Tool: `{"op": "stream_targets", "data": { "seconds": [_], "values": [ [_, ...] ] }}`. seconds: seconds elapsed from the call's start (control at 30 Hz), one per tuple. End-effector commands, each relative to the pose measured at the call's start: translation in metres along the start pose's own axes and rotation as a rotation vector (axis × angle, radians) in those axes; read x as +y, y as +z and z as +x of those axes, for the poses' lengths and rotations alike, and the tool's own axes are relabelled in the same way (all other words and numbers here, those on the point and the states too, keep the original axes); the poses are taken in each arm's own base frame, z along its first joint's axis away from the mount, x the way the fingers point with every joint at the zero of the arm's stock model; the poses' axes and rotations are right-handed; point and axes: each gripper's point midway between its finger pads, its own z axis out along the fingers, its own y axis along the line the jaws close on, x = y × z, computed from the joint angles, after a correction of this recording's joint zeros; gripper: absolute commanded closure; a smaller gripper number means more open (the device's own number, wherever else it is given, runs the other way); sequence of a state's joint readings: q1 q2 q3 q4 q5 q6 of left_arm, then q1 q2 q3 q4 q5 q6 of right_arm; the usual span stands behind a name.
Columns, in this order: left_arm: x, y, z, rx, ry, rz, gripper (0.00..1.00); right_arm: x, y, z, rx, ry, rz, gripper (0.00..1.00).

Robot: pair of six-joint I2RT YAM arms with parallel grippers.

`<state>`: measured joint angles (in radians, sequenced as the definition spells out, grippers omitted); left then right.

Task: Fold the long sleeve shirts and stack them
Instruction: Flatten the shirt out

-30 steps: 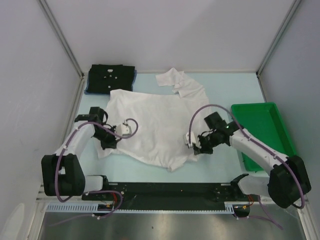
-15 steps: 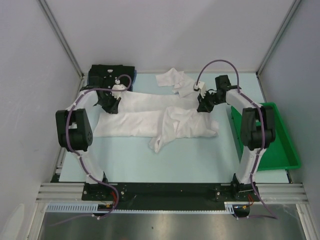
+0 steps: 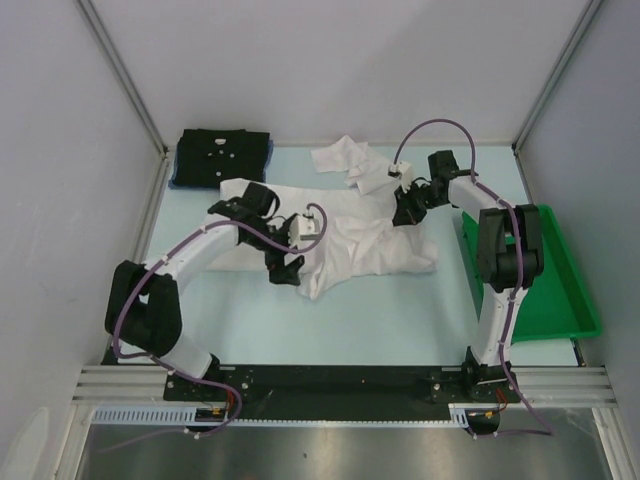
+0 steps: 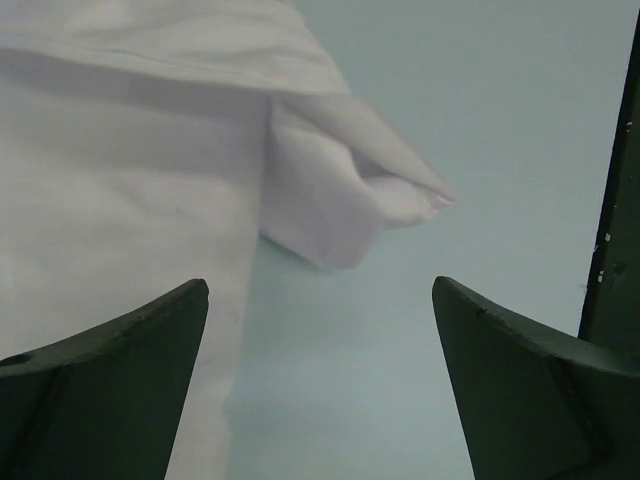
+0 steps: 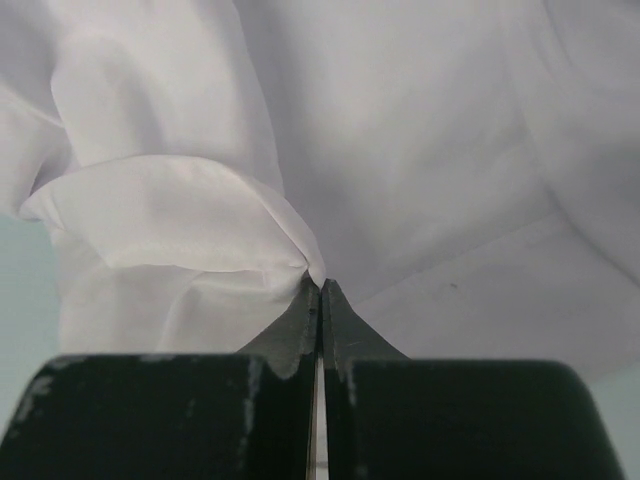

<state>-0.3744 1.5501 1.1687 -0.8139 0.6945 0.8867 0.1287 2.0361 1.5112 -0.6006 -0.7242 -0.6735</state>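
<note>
Green tray [image 3: 565, 270] near white shirt [image 3: 390, 250]

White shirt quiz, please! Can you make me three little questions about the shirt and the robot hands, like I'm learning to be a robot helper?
1. True or false: the left gripper is open and holds nothing.
2. Pick one: what does the right gripper pinch? A the white shirt; B a sock; C nothing.
3. Fill the gap: the folded black shirt lies in the far ___ corner of the table.

Key: 1 true. 2 A. 3 left.
</note>
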Motion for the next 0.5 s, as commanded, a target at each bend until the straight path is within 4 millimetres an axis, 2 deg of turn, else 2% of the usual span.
{"op": "stream_targets", "data": {
  "seconds": [0.0, 0.13, 0.23, 0.27, 0.4, 0.43, 0.47],
  "values": [
    [-0.020, 0.024, 0.000, -0.035, -0.009, 0.046, 0.01, 0.004, -0.019, -0.038, -0.079, -0.048, 0.018, 1.00],
    [-0.027, 0.058, 0.001, 0.006, 0.051, 0.022, 0.01, 0.009, -0.020, -0.041, -0.088, -0.045, 0.009, 1.00],
    [-0.028, 0.074, 0.009, 0.048, 0.059, 0.003, 0.17, 0.013, -0.021, -0.040, -0.089, -0.057, 0.007, 1.00],
    [-0.029, 0.076, 0.012, 0.055, 0.049, 0.003, 0.33, 0.014, -0.024, -0.043, -0.095, -0.063, 0.012, 1.00],
    [-0.037, 0.079, 0.011, 0.059, 0.035, 0.019, 0.61, 0.025, -0.026, -0.038, -0.099, -0.062, 0.001, 1.00],
    [-0.044, 0.080, 0.012, 0.075, 0.035, 0.039, 0.73, 0.027, -0.026, -0.038, -0.099, -0.069, -0.001, 1.00],
    [-0.047, 0.078, 0.009, 0.076, 0.042, 0.048, 0.96, 0.030, -0.028, -0.039, -0.104, -0.079, 0.001, 1.00]
  ]
}}
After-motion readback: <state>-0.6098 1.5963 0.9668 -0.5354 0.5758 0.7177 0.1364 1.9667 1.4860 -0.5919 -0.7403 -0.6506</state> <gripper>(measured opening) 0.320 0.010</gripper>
